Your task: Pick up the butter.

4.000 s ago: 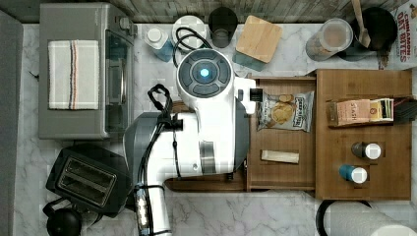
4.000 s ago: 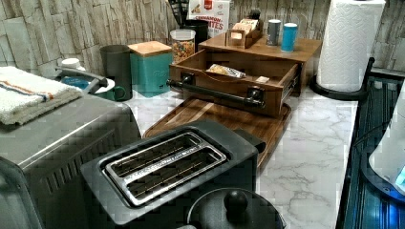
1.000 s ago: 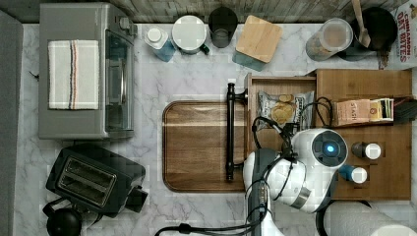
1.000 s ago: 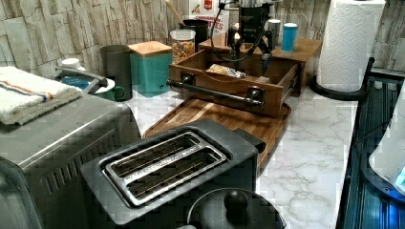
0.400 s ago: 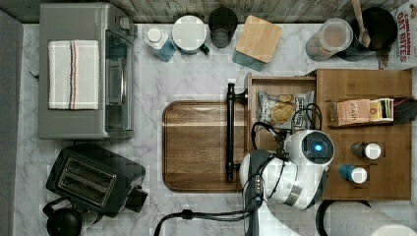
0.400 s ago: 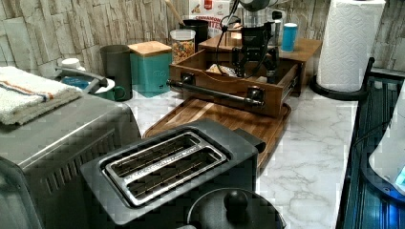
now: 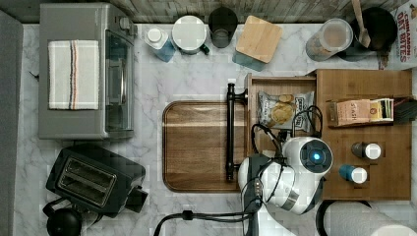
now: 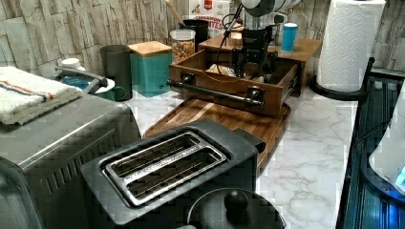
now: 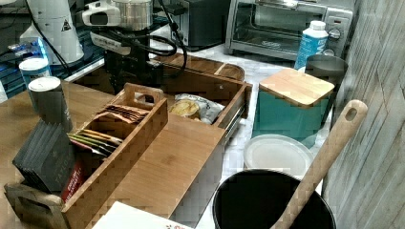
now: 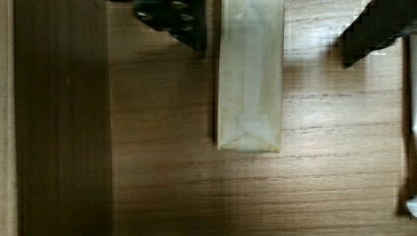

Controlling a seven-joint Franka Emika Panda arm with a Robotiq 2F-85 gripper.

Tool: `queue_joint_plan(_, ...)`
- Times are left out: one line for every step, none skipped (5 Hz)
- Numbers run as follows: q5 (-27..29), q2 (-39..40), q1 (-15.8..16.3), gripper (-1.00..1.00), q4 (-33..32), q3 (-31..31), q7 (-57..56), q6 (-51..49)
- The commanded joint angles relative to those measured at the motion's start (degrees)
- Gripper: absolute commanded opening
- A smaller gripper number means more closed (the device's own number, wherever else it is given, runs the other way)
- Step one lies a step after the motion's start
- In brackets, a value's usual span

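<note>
The butter [image 10: 250, 78] is seen in the wrist view lying flat on the wooden floor of the open drawer [image 7: 255, 86], between the two dark fingers [image 10: 177, 22] of the tool [image 10: 275, 27]. The fingers are spread wide, one just beside one long edge of the stick, the other standing apart from the opposite edge. The folded end of the pale wrapper is turned away from the fingers, and the long axis of the stick runs across the line joining the fingertips.

In the top view the arm [image 7: 290, 179] is bent over the near part of the drawer, covering the butter, with the chip bag [image 7: 285, 110] lying farther in. In the left view the tool [image 8: 253, 59] is lowered inside the drawer, pointing straight down.
</note>
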Motion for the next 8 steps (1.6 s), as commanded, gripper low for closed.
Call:
queue_joint_plan(2.74, -3.67, -0.42, -1.00, -0.71, -0.60, -2.78, -2.07)
queue_joint_plan(-0.40, -6.94, 0.49, -1.00, -0.22, -1.28, -0.07, -6.47)
queue_joint_plan(-4.05, -11.62, 0.51, -1.00, 1.56, -0.98, 0.47, -10.66)
queue_joint_plan(-13.42, -15.18, 0.41, -1.00, 5.70, 0.89, 6.86, -12.47)
queue_joint_plan(-10.85, -15.02, -0.09, -1.00, 9.57, 1.21, 5.43, -6.73)
queue_joint_plan(0.86, -12.95, 3.12, -1.00, 17.10, -0.98, -1.23, -11.54)
queue_joint_plan(5.80, -12.81, 1.68, -1.00, 24.14, 3.06, 1.78, -20.85)
queue_joint_plan(-1.93, -13.37, 3.78, -1.00, 28.40, 5.97, 14.21, -25.49)
